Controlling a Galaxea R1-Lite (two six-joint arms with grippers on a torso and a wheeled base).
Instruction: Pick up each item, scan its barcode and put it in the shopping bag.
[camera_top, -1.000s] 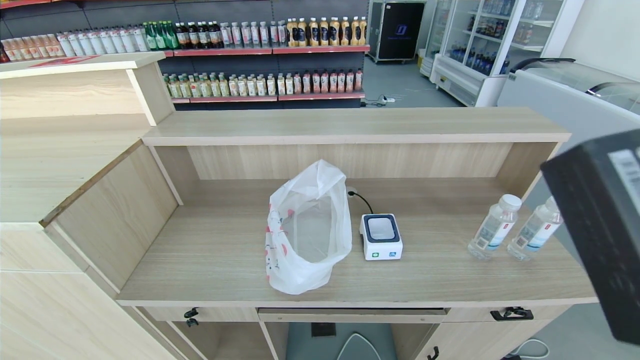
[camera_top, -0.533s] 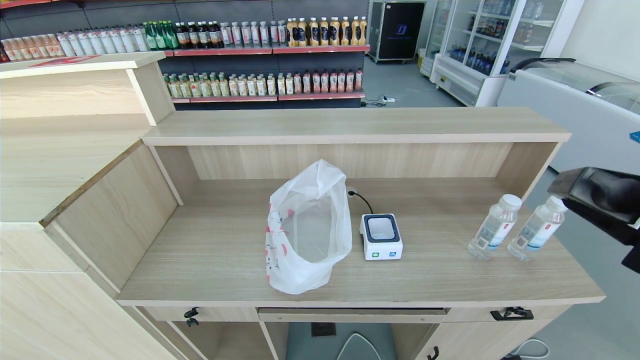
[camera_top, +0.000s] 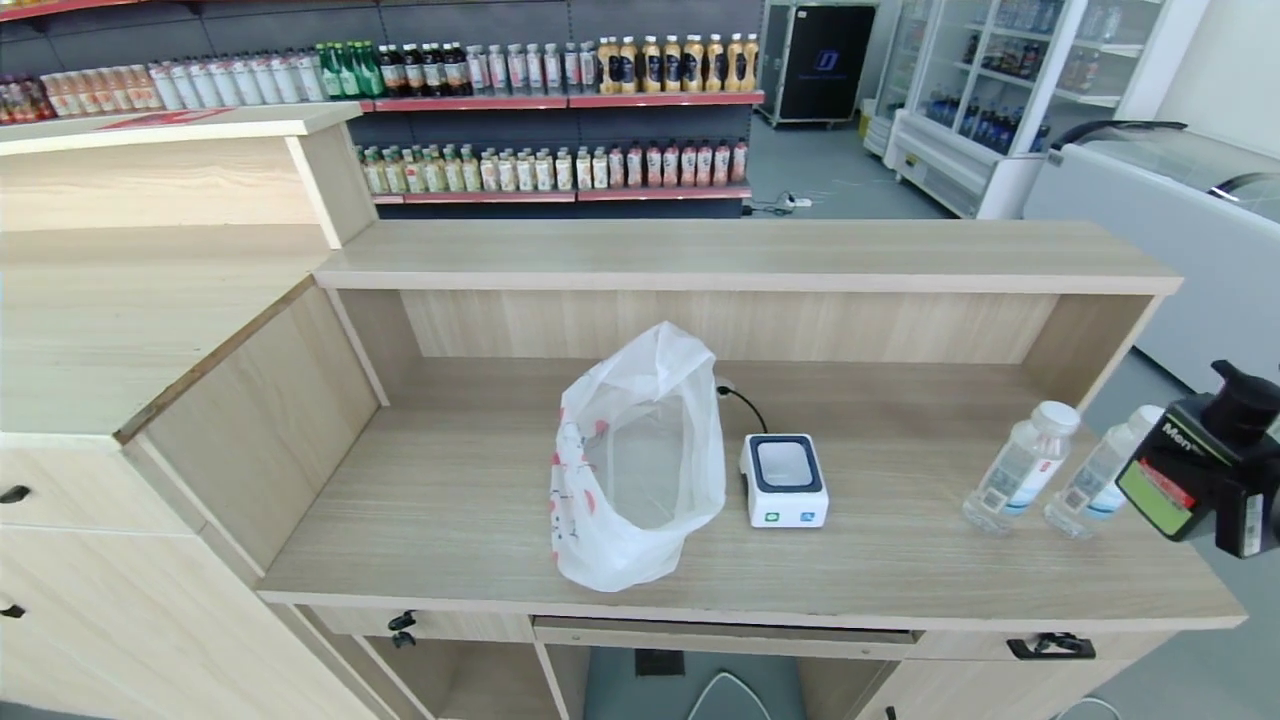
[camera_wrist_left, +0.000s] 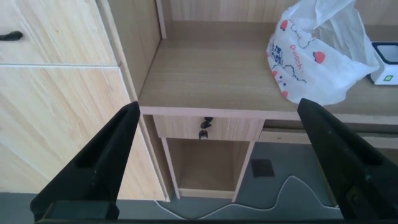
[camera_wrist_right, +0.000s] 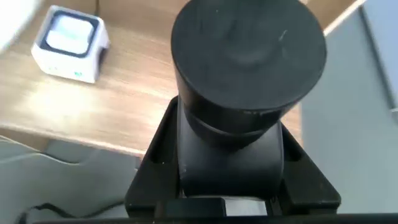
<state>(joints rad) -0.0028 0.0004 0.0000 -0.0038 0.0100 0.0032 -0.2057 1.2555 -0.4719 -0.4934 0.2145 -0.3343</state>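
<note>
A black pump bottle (camera_top: 1190, 465) with a green and red label hangs upright just off the counter's right end, with my right gripper (camera_top: 1248, 520) shut on it. Its round black cap (camera_wrist_right: 249, 68) looms close in the right wrist view. Two clear water bottles (camera_top: 1020, 468) (camera_top: 1100, 485) stand at the right of the counter (camera_top: 900, 570). A white shopping bag (camera_top: 640, 470) stands open mid-counter, with the white barcode scanner (camera_top: 786, 478) right beside it. My left gripper (camera_wrist_left: 217, 109) is open, well above counter height in front of the counter's left end, nothing between its fingers.
A raised ledge (camera_top: 740, 255) runs along the back of the counter and a wooden side wall (camera_top: 260, 430) closes its left end. A keyed drawer (camera_wrist_left: 205, 127) sits under the front edge. Drink shelves and freezers stand far behind.
The black bottle in my right gripper has dropped away from the head camera and now hangs upright by the counter's right end. The head camera has shifted slightly.
</note>
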